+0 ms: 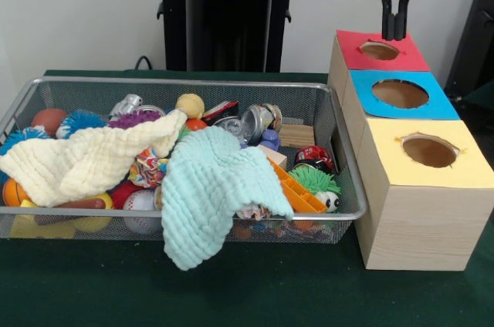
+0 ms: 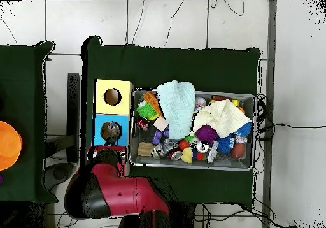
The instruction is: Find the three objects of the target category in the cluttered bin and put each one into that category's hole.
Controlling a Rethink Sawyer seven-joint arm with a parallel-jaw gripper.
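Gripper point(image 1: 395, 30) hangs just above the blue hole, fingers pressed together, holding nothing visible. Wire bin point(image 1: 346, 180) of clutter sits beside the boxes, apart from it.

Glossy red arm shell point(image 2: 118, 197) with black joint sections, red wrist housing, slim black two-pronged tool point(image 1: 395, 32)

Gripper point(image 1: 395, 28) above blue-topped hole, cluttered wire bin point(image 1: 349, 180), mint cloth point(image 1: 212, 188) draped over rim
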